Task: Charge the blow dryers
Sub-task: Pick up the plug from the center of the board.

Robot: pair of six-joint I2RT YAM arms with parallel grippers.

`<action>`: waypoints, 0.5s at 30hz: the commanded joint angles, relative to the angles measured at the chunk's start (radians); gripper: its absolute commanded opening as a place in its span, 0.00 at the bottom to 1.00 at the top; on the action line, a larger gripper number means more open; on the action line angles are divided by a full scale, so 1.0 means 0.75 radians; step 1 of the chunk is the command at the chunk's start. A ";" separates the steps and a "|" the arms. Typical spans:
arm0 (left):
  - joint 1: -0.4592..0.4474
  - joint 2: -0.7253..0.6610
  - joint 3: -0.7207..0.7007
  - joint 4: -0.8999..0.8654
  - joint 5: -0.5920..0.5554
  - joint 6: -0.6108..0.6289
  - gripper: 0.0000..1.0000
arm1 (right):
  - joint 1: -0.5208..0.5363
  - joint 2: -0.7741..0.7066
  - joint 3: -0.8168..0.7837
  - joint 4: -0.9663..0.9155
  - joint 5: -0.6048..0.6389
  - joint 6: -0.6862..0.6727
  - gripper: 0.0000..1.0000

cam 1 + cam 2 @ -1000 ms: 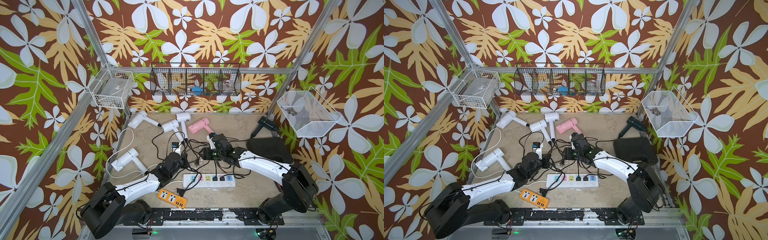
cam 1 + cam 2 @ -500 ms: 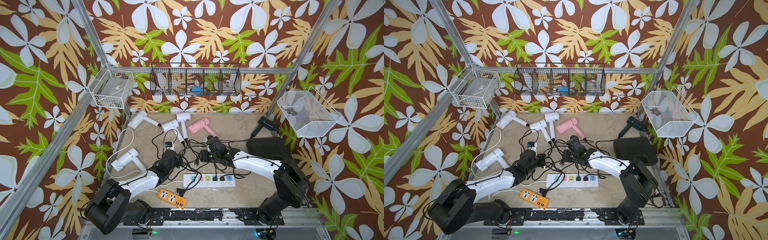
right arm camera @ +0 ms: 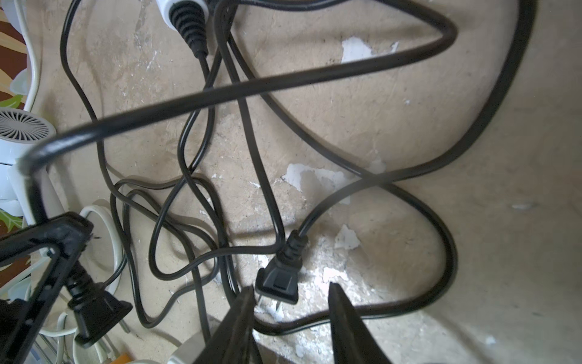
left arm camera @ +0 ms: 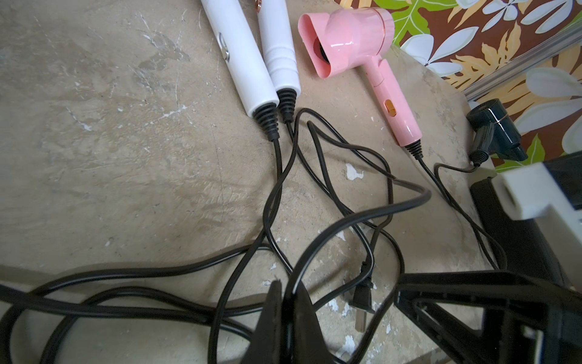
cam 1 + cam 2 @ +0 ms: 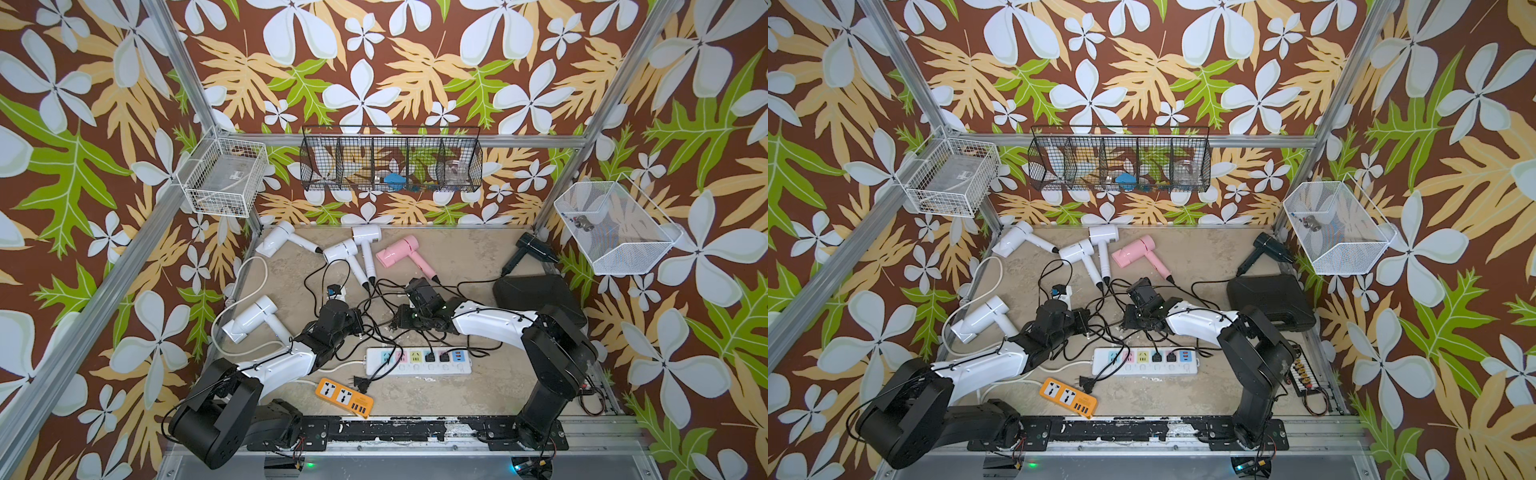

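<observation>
Left claw [image 4: 288, 284] pinched shut on black cord [image 4: 378, 211] at mid-bench. Right claw [image 3: 291, 287] part open and gripped nothing. Loose plug [image 3: 277, 283] lay on bench [image 5: 457, 257] just off its fingertips.

Three white dryers [image 5: 345, 251] and pink dryer [image 5: 399, 251] lay along far edge. Black dryer [image 5: 534, 249] lay in far right corner, fourth white dryer [image 5: 253, 318] near left edge.

White power strip [image 5: 417, 360] sat near front edge with two plugs seated.

The walls [image 5: 374, 62] are brown with big white flowers and green and yellow leaves. Shiny metal bars [image 5: 180, 62] stand in the corners. The floor [image 4: 126, 157] under the jaws is tan, with scratches and white chips [image 3: 315, 179]. A black wire basket [image 5: 473, 166] hangs far past the jaws.
</observation>
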 commanded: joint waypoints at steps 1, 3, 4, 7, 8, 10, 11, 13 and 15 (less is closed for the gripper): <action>0.004 -0.010 0.000 0.030 0.014 -0.008 0.00 | 0.001 0.026 0.015 0.026 -0.009 0.036 0.36; 0.005 -0.010 -0.001 0.031 0.016 -0.007 0.00 | 0.001 0.042 0.029 0.024 -0.009 0.040 0.35; 0.006 -0.013 -0.002 0.031 0.018 -0.007 0.00 | 0.002 0.048 0.035 0.024 -0.008 0.041 0.32; 0.006 -0.013 -0.002 0.035 0.019 -0.007 0.00 | 0.001 0.069 0.054 0.014 0.005 0.041 0.30; 0.007 -0.015 -0.002 0.035 0.019 -0.009 0.00 | -0.001 0.076 0.062 0.010 0.011 0.041 0.29; 0.006 -0.018 -0.001 0.033 0.021 -0.007 0.00 | 0.000 0.092 0.071 0.007 0.015 0.041 0.29; 0.006 -0.018 -0.004 0.034 0.021 -0.007 0.00 | -0.002 0.102 0.078 0.001 0.018 0.040 0.28; 0.008 -0.021 -0.004 0.035 0.021 -0.008 0.00 | -0.005 0.117 0.090 -0.006 0.023 0.038 0.27; 0.007 -0.022 -0.006 0.035 0.024 -0.008 0.00 | -0.007 0.126 0.095 -0.012 0.030 0.038 0.26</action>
